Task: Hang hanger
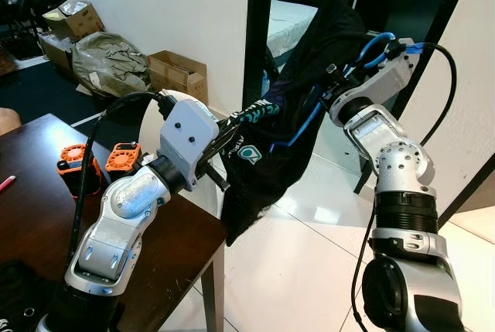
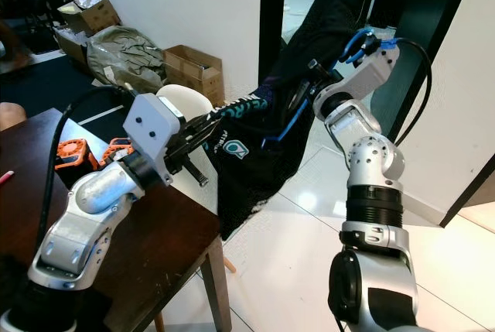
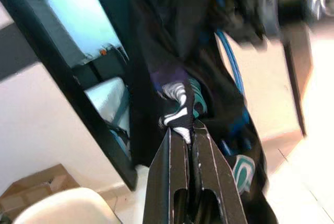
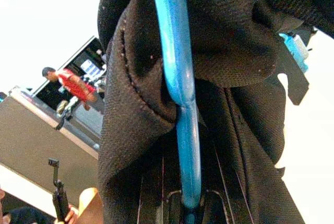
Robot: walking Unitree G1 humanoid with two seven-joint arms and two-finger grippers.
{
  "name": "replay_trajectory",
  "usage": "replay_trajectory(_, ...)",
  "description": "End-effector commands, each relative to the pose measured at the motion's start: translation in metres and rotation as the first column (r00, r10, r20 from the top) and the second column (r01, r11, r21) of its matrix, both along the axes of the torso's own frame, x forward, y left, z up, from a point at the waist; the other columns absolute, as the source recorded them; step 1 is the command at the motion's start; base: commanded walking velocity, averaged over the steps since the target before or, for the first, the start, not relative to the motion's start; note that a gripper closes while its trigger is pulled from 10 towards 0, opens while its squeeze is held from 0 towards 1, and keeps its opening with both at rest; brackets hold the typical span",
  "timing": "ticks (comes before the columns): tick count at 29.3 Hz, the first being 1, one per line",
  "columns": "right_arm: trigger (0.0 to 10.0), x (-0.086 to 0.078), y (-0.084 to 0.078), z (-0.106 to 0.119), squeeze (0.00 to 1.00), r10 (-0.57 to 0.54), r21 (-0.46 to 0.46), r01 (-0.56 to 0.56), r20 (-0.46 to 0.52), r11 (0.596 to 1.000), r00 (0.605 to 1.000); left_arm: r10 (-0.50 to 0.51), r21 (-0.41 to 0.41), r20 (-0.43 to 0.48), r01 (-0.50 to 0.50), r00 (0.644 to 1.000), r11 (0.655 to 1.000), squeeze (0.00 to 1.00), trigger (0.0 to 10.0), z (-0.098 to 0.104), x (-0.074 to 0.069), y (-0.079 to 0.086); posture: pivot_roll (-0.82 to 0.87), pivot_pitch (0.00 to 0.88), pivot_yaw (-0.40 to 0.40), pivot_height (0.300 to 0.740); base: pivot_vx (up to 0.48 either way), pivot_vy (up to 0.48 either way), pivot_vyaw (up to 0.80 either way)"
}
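Note:
A black garment (image 1: 271, 162) with teal and white lettering hangs between my two raised arms, draped over a blue hanger (image 1: 308, 121). My left gripper (image 1: 238, 118) is shut on the garment's lettered edge (image 3: 180, 106) and holds it out over the table's corner. My right gripper (image 1: 331, 88) is higher, by the dark doorway. It is mostly buried in the cloth and is shut on the blue hanger (image 4: 180, 88), whose bar runs down between its fingers. The hanger's hook shows above the fabric.
A dark wooden table (image 1: 31, 216) with two orange objects (image 1: 122, 156) stands at my left. A white chair (image 2: 186, 104) is behind its corner. Cardboard boxes (image 1: 179, 73) line the wall. A dark door frame (image 1: 261, 22) rises ahead. A person in red (image 4: 73, 85) stands far off.

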State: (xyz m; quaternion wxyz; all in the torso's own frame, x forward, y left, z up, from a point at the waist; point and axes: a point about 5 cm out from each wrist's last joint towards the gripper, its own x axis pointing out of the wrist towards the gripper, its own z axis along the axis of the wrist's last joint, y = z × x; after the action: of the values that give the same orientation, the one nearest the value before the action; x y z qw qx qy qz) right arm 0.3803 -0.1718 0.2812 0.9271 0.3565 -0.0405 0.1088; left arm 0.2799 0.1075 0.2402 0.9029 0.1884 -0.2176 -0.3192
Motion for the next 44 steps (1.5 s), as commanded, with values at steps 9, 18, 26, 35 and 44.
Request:
replay_trajectory(9,10.0,-0.004,-0.021,0.029,0.0,0.068,-0.061,-0.064,0.077,0.996,0.995,-0.034,0.217,-0.174,0.072,0.984,0.974,0.0,6.4,-0.062,-0.011,-0.014,0.0,0.0,-0.072,0.74,0.0,0.0,0.0)
replay_trajectory(18,10.0,-0.009,-0.022,0.03,0.0,0.171,-0.206,-0.155,0.063,0.966,0.983,0.08,0.337,-0.17,-0.018,0.982,0.941,0.0,10.0,-0.077,0.0,0.0,-0.01,0.0,-0.08,0.74,0.0,0.0,0.0)
replay_trajectory(26,10.0,-0.014,-0.019,0.023,0.0,0.298,-0.514,-0.261,-0.011,0.817,0.954,0.098,0.35,-0.169,-0.034,0.981,0.936,0.0,10.0,-0.083,0.002,0.0,-0.02,0.0,-0.099,0.74,0.0,0.0,0.0)
replay_trajectory(35,10.0,-0.011,-0.015,0.024,0.0,0.325,-0.63,-0.205,0.08,0.749,0.942,-0.028,0.301,-0.212,0.093,0.977,0.949,0.0,10.0,-0.085,-0.01,-0.022,-0.01,0.0,-0.114,0.74,0.0,0.0,0.0)
replay_trajectory(44,10.0,-0.015,-0.021,0.03,0.0,0.405,-0.692,-0.207,0.133,0.691,0.905,-0.166,0.214,-0.229,0.216,0.959,0.953,1.0,10.0,-0.065,-0.022,-0.029,0.0,0.0,-0.114,0.74,0.0,0.0,0.0)
